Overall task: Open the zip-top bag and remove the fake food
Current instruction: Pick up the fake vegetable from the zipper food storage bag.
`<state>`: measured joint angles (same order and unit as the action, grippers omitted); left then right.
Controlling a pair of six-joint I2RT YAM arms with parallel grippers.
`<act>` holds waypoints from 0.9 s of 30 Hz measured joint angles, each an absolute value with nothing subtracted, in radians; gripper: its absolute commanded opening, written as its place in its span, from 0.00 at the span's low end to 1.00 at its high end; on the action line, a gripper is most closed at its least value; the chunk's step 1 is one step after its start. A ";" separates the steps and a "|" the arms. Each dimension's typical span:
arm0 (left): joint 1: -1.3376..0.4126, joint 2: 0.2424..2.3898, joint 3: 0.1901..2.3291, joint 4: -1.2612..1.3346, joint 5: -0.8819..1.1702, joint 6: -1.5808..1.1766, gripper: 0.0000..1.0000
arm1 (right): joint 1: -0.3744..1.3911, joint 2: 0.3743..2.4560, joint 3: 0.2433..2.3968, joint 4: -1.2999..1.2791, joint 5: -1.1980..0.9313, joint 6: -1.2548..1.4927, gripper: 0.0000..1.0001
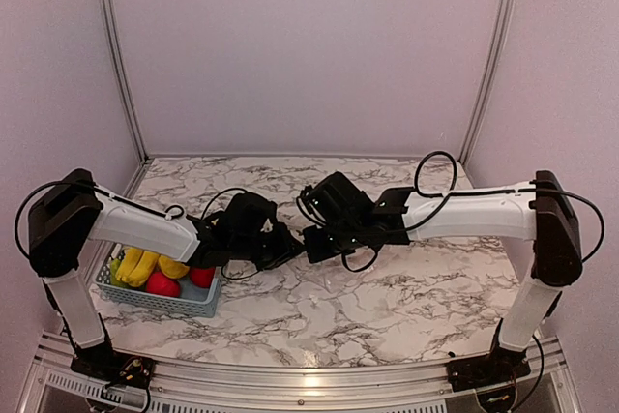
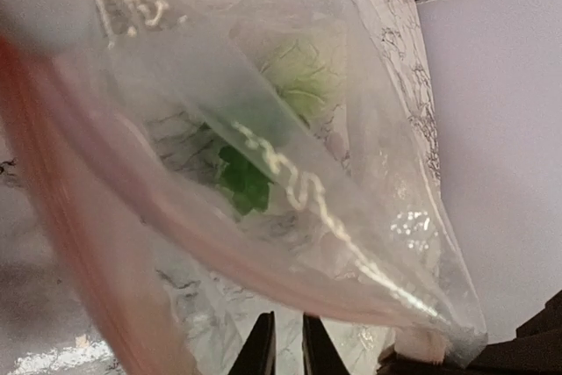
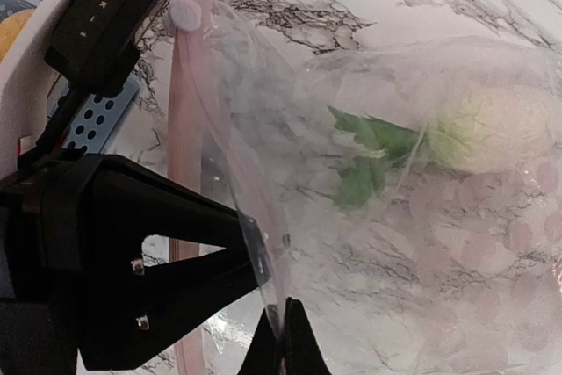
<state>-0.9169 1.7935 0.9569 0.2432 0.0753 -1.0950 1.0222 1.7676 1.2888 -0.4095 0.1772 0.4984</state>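
Not discernible from above: zip-top bag (image 3: 395, 243), clear, crinkly, glossy. Hazy inside: pale leafy cabbage (image 3: 492, 129). Pinched closed on its film: right gripper (image 3: 283, 340). Slightly open: left gripper.

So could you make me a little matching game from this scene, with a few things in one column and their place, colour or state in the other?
Things:
1. bananas
2. cabbage
3. apples
4. right end effector

Descriptions:
A. red, in the blue basket
B. shut on the edge of the zip-top bag
C. yellow, in the blue basket
D. pale and leafy, inside the zip-top bag

Pairs: 1-C, 2-D, 3-A, 4-B
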 measured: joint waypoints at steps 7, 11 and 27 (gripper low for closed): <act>-0.917 1.856 0.970 0.224 0.032 -1.113 0.15 | 1.031 1.715 1.254 -0.402 0.165 0.520 0.00; -0.925 1.882 0.987 0.200 0.025 -1.109 0.18 | 1.036 1.668 1.219 -0.400 0.165 0.528 0.07; -0.960 1.908 1.071 0.118 -0.012 -1.062 0.20 | 0.992 1.582 1.194 -0.407 0.126 0.490 0.72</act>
